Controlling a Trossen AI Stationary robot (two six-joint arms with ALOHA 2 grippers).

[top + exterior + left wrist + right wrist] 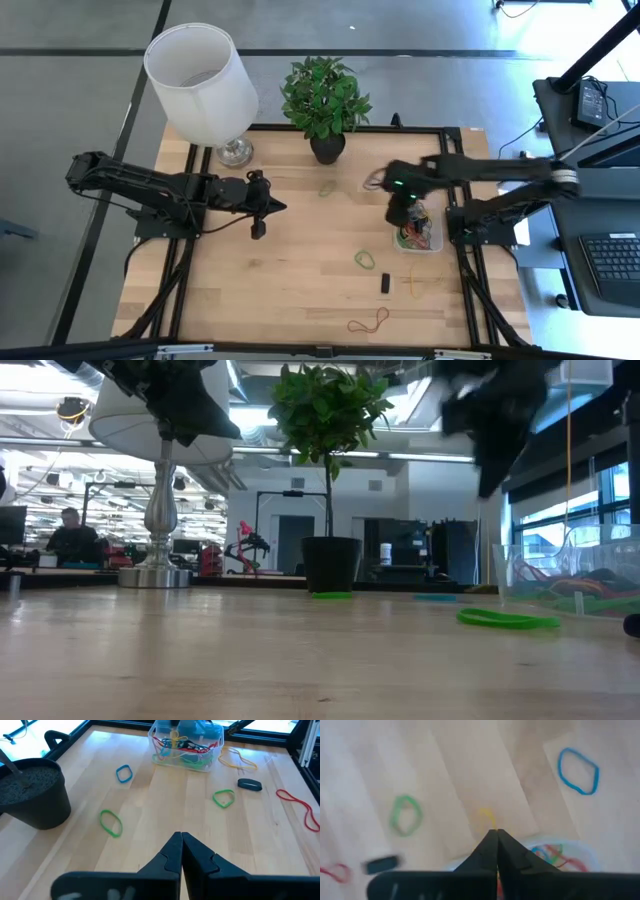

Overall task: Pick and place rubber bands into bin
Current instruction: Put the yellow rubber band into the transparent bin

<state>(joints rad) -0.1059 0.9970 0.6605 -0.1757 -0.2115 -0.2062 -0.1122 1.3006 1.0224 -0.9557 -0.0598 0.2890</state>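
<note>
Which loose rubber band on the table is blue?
The blue band, lying between the plant pot and the bin; the other loose ones are green, yellow or red.

The table (290,270) was pale wood planking, smooth and faintly sheened, inside a black metal frame (460,135). The bin (212,751) was clear glossy plastic holding thin rubber bands (177,746). The lamp base (158,575) looked polished metal, its shade (200,80) matt white. The plant pot (32,795) was matt black.
</note>
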